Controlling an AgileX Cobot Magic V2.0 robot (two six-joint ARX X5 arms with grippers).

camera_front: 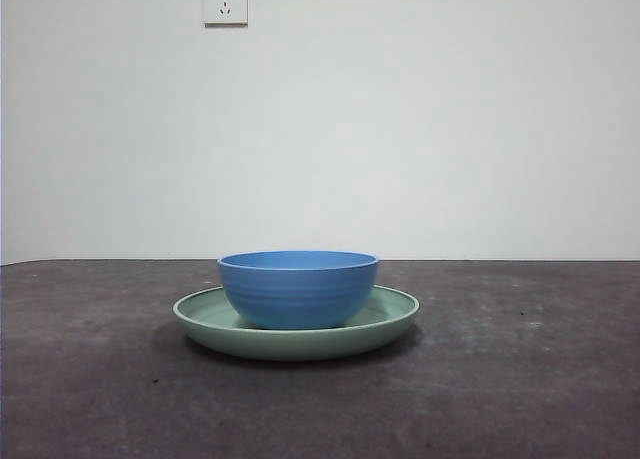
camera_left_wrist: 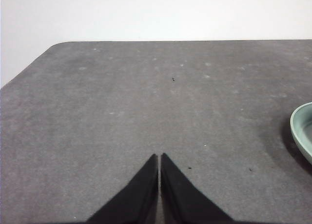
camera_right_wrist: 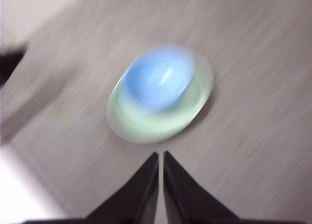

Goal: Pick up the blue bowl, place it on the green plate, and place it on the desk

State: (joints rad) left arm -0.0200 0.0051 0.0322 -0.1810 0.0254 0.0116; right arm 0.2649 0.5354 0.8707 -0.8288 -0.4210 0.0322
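Note:
The blue bowl [camera_front: 297, 287] stands upright inside the green plate [camera_front: 395, 314] on the desk [camera_front: 520, 379], in the middle of the front view. No gripper touches either. My right gripper [camera_right_wrist: 161, 154] is shut and empty, high above the desk; its blurred view shows the bowl [camera_right_wrist: 157, 82] in the plate [camera_right_wrist: 146, 126] below. My left gripper [camera_left_wrist: 159, 155] is shut and empty over bare desk [camera_left_wrist: 122, 102], with only the plate's rim [camera_left_wrist: 301, 129] at the picture's edge. Neither arm shows in the front view.
A white wall with a socket [camera_front: 225, 1] stands behind the desk. The desk's rounded far corner [camera_left_wrist: 58, 44] shows in the left wrist view. A dark shape [camera_right_wrist: 9, 63] sits at the edge of the right wrist view.

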